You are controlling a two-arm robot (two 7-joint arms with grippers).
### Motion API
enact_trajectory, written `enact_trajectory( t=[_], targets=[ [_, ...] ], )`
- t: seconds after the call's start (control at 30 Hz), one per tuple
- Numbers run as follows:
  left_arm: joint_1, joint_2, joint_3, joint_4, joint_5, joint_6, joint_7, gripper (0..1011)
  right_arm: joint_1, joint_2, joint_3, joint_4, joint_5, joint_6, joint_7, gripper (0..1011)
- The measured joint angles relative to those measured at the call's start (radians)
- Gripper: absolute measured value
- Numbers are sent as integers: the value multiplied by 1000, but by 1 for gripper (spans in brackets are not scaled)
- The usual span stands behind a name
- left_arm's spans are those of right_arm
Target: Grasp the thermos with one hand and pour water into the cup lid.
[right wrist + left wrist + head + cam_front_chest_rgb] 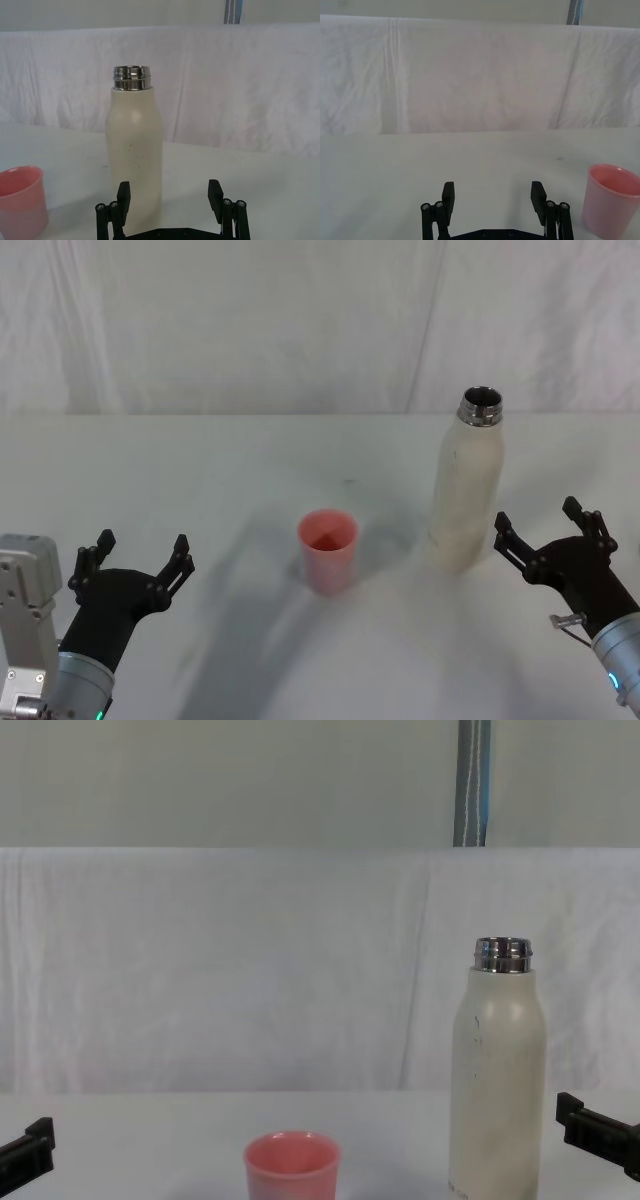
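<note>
The thermos [467, 485] stands upright on the table [220, 470], uncapped, to the right of the cup lid [328, 550] and apart from it. My right claw [548, 532] hangs spread wide just beside the thermos, gripping nothing. My left claw [140, 558] waits spread near the table's front left.

I see a white worktop [200, 470] running back to a creased white cloth backdrop [250, 970] hung across its far edge. Above the cloth, a plain pale wall [200, 780] shows, with a grey-blue vertical pole [473, 782] rising against it. Light is soft and even.
</note>
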Motion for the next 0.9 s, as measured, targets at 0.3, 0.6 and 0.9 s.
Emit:
enact_trajectory(
  t=[0.3, 0.6, 0.9],
  targets=[
    [0, 0, 0, 0, 0, 0, 0, 1001, -30, -3, -4, -18, -17, -18, 11, 1001],
    [0, 0, 0, 0, 0, 0, 0, 1001, -50, -3, -14, -30, -34, -18, 17, 1001],
    [0, 0, 0, 0, 0, 0, 0, 1001, -59, -11, -25, -22, -63, -37, 9, 1001]
  ],
)
